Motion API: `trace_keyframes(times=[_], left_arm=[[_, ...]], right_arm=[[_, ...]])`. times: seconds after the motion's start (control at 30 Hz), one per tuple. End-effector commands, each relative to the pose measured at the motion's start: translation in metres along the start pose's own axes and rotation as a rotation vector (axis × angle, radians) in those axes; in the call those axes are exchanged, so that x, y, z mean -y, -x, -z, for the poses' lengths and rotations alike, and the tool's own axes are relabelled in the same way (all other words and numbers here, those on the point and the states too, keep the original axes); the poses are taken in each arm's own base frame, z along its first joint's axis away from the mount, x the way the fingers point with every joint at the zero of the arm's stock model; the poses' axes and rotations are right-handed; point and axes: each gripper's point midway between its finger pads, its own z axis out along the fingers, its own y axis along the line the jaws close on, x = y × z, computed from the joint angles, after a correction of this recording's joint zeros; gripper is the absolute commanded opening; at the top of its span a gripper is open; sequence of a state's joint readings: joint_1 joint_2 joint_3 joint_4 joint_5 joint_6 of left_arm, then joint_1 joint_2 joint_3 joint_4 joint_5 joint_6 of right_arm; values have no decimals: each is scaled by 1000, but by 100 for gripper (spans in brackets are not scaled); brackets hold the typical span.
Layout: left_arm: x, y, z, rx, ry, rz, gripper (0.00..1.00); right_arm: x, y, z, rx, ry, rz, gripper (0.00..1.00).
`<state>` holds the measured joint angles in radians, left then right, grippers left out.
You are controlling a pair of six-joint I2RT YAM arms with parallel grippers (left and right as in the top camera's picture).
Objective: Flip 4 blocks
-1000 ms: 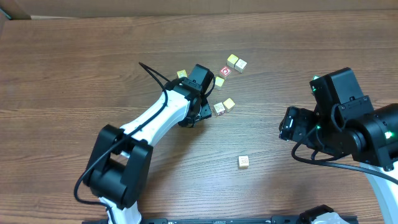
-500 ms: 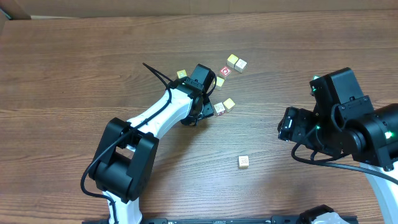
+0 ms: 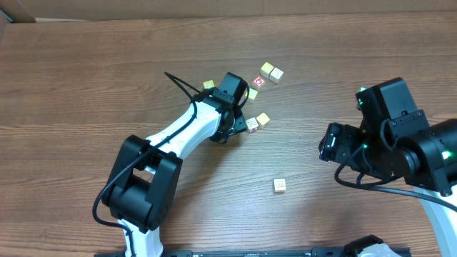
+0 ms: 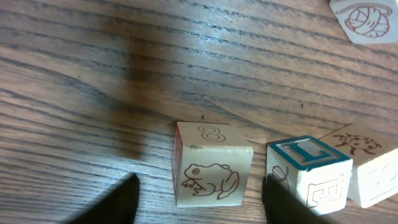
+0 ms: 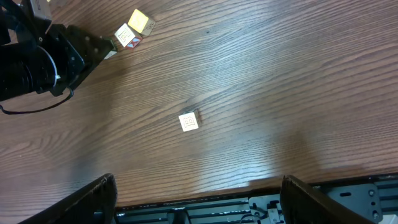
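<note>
Between the spread fingers of the left pincer (image 4: 200, 186) a frog-printed block (image 4: 213, 174) sits on the surface, touched by neither finger. An L-marked block (image 4: 309, 168) stands just right of it, crowding the right finger, with a third block (image 4: 373, 177) against that one. A lone block (image 3: 279, 185) lies nearer, well apart. The right pincer (image 5: 199, 190) hangs spread, gripping nothing. Since a second ago the left arm has shifted slightly right, while the blocks have stayed put.
</note>
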<state>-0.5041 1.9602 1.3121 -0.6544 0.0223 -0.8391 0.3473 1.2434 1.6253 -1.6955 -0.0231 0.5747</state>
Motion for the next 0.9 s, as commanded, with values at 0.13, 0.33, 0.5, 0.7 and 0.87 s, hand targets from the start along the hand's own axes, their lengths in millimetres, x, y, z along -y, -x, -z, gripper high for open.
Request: trace_keyframes(times=[0.13, 0.33, 0.5, 0.7, 0.87], left_arm=[[3, 6, -2, 17, -3, -1, 68], [7, 10, -2, 32, -19, -1, 43], [8, 10, -2, 33, -21, -1, 31], [7, 8, -2, 21, -20, 0, 25], [7, 4, 5, -42, -43, 17, 22]], right_arm=[[-5, 1, 8, 19, 35, 9, 85], [-5, 1, 8, 16, 39, 9, 84], [-6, 0, 8, 15, 40, 9, 84], [-6, 0, 8, 15, 40, 9, 84], [-6, 0, 8, 15, 40, 8, 84]])
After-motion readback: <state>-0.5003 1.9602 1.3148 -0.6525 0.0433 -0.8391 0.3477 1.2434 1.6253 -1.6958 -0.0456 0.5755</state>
